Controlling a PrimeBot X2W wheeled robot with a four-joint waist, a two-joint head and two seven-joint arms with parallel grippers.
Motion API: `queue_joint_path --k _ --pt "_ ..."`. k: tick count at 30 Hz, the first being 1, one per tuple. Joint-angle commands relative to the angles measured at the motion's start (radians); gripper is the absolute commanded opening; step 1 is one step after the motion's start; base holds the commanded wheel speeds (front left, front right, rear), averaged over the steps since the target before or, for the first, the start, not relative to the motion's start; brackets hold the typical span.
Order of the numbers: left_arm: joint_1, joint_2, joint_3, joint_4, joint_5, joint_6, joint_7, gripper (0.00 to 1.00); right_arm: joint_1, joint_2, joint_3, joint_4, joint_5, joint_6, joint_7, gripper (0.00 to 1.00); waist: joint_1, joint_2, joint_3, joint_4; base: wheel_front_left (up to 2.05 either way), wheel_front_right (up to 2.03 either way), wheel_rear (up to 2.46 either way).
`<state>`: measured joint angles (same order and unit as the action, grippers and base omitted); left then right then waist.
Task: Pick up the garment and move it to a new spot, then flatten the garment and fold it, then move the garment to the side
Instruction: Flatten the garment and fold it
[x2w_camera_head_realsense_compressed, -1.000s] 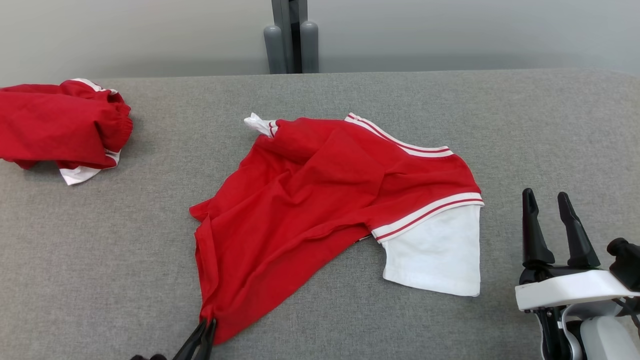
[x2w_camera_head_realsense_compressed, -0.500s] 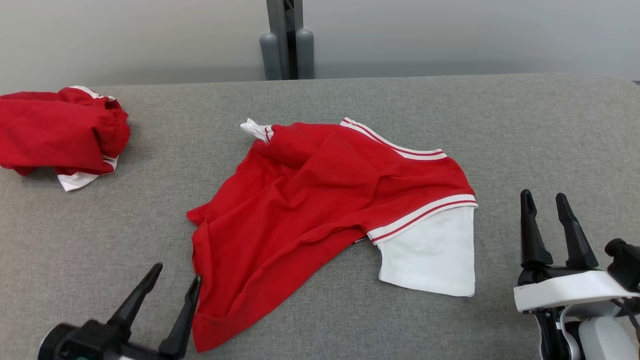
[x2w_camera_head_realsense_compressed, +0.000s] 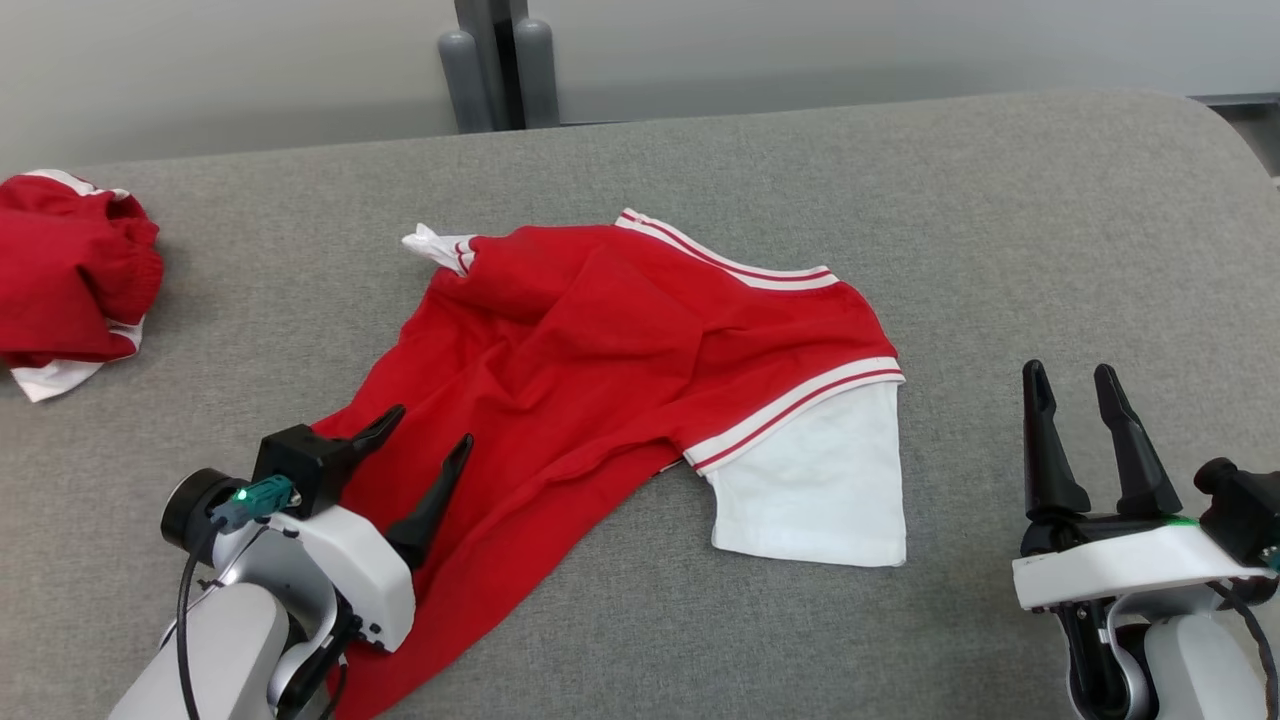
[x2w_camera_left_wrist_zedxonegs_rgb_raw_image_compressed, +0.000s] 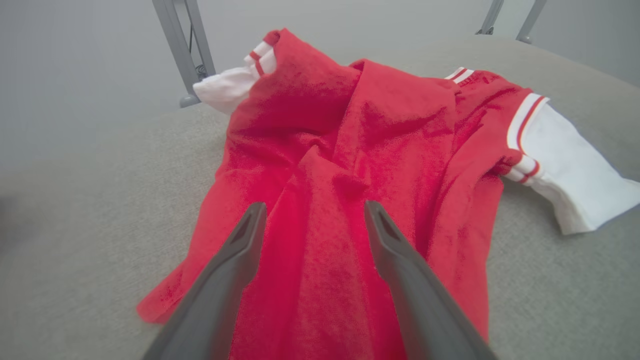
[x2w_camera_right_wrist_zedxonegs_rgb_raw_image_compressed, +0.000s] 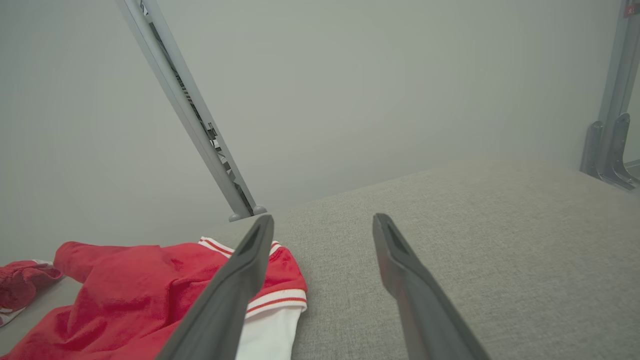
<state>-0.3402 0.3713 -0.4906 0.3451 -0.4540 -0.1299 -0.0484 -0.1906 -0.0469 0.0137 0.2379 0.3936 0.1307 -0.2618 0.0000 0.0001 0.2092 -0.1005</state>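
Note:
The garment (x2w_camera_head_realsense_compressed: 620, 340) is a red shirt with white striped trim and white sleeves, lying rumpled in the middle of the grey padded table (x2w_camera_head_realsense_compressed: 1000, 230). One white sleeve (x2w_camera_head_realsense_compressed: 815, 485) sticks out at its lower right. My left gripper (x2w_camera_head_realsense_compressed: 432, 430) hovers open over the garment's lower left part; the left wrist view shows red cloth (x2w_camera_left_wrist_zedxonegs_rgb_raw_image_compressed: 325, 165) beyond the spread fingers (x2w_camera_left_wrist_zedxonegs_rgb_raw_image_compressed: 240, 250) of the left gripper (x2w_camera_left_wrist_zedxonegs_rgb_raw_image_compressed: 311, 212). My right gripper (x2w_camera_head_realsense_compressed: 1072, 378) is open above bare table, right of the garment. The right wrist view has the garment (x2w_camera_right_wrist_zedxonegs_rgb_raw_image_compressed: 130, 295) at lower left of the right gripper (x2w_camera_right_wrist_zedxonegs_rgb_raw_image_compressed: 324, 220).
A second red and white garment (x2w_camera_head_realsense_compressed: 70, 280) lies bunched at the table's left edge. A grey post (x2w_camera_head_realsense_compressed: 495, 65) stands behind the far edge. The table's right corner (x2w_camera_head_realsense_compressed: 1215, 115) is rounded.
My left gripper let go of the garment's lower corner, opened, and moved up over the cloth. The head camera shifted, so the whole scene sits further left.

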Motion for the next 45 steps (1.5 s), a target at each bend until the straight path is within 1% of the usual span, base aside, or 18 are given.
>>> queue_joint_path --k 1,6,7,8,9,11,14,18,25,28,32,35,38,40,42,43,44,45 --pt "-0.023 0.003 -0.013 0.021 -0.015 0.0 0.005 1.0 -0.01 -0.007 0.0 -0.006 -0.007 0.0 -0.004 1.0 0.0 -0.0001 0.018 -0.016 0.0 0.0 0.0" --pt "-0.135 0.006 -0.103 0.146 -0.083 0.0 0.032 1.0 -0.025 -0.007 -0.005 -0.02 -0.009 0.0 -0.004 1.0 0.0 -0.0001 0.063 -0.041 0.0 0.0 0.0" --pt "-0.154 0.008 -0.116 0.172 -0.088 -0.001 0.033 0.71 -0.026 -0.007 -0.008 -0.022 -0.01 0.0 -0.004 1.0 0.0 -0.0001 0.072 -0.043 0.0 0.0 0.0" --pt "-0.173 0.009 -0.131 0.197 -0.09 -0.001 0.036 0.27 -0.028 -0.007 -0.009 -0.024 -0.01 0.0 -0.004 1.0 0.0 -0.0001 0.079 -0.046 0.0 0.0 0.0" --pt "-0.194 0.012 -0.147 0.22 -0.085 -0.001 0.035 0.0 -0.031 -0.007 -0.009 -0.027 -0.008 0.0 -0.004 1.0 0.0 -0.0001 0.087 -0.048 0.0 0.0 0.0" --pt "-0.24 0.02 -0.173 0.261 -0.071 -0.001 0.021 0.0 -0.037 -0.007 -0.011 -0.032 -0.006 0.0 -0.004 1.0 0.0 -0.0001 0.1 -0.052 0.0 0.0 0.0" --pt "-0.308 0.021 -0.186 0.313 -0.038 0.001 -0.024 0.0 -0.042 -0.007 -0.015 -0.039 -0.004 0.0 -0.004 1.0 0.0 -0.0001 0.114 -0.054 0.0 0.0 0.0" --pt "-0.4 0.019 -0.214 0.372 0.037 0.029 -0.076 0.0 -0.044 -0.007 -0.019 -0.044 -0.001 0.0 -0.004 1.0 0.0 -0.0001 0.124 -0.055 0.0 0.0 0.0" --pt "-0.547 0.016 -0.267 0.433 0.161 0.088 -0.147 0.0 -0.054 -0.007 -0.016 -0.048 0.008 0.0 -0.004 1.0 0.0 -0.0001 0.136 -0.061 0.0 0.0 0.0" --pt "-0.591 0.01 -0.277 0.455 0.192 0.113 -0.168 0.0 -0.061 -0.007 -0.018 -0.051 0.01 0.0 -0.004 1.0 0.0 -0.0001 0.143 -0.065 0.0 0.0 0.0" --pt "-0.622 0.007 -0.293 0.465 0.23 0.155 -0.193 0.0 -0.061 -0.007 -0.023 -0.054 0.013 0.0 -0.004 1.0 0.0 -0.0001 0.149 -0.07 0.0 0.0 0.0" --pt "-0.616 0.002 -0.291 0.46 0.234 0.179 -0.206 0.0 -0.056 -0.007 -0.03 -0.056 0.014 0.0 -0.004 1.0 0.0 -0.0001 0.152 -0.067 0.0 0.0 0.0" --pt "-0.598 0.001 -0.293 0.469 0.235 0.186 -0.211 0.0 -0.055 -0.007 -0.032 -0.053 0.014 0.0 -0.004 1.0 0.0 -0.0001 0.152 -0.064 0.0 0.0 0.0" --pt "-0.587 -0.005 -0.282 0.482 0.213 0.182 -0.214 0.0 -0.059 -0.007 -0.029 -0.05 0.016 0.0 -0.004 1.0 0.0 -0.0001 0.15 -0.063 0.0 0.0 0.0" --pt "-0.583 -0.015 -0.272 0.493 0.195 0.171 -0.215 0.46 -0.063 -0.007 -0.026 -0.047 0.018 0.0 -0.004 1.0 0.0 -0.0001 0.146 -0.06 0.0 0.0 0.0" --pt "-0.579 -0.022 -0.267 0.495 0.184 0.165 -0.216 0.93 -0.064 -0.007 -0.027 -0.045 0.018 0.0 -0.004 1.0 0.0 -0.0001 0.144 -0.057 0.0 0.0 0.0" --pt "-0.575 -0.027 -0.262 0.497 0.175 0.16 -0.216 1.0 -0.063 -0.007 -0.027 -0.044 0.018 0.0 -0.004 1.0 0.0 -0.0001 0.141 -0.054 0.0 0.0 0.0" --pt "-0.57 -0.029 -0.258 0.5 0.168 0.156 -0.217 1.0 -0.061 -0.007 -0.028 -0.044 0.018 0.0 -0.004 1.0 0.0 -0.0001 0.138 -0.05 0.0 0.0 0.0"
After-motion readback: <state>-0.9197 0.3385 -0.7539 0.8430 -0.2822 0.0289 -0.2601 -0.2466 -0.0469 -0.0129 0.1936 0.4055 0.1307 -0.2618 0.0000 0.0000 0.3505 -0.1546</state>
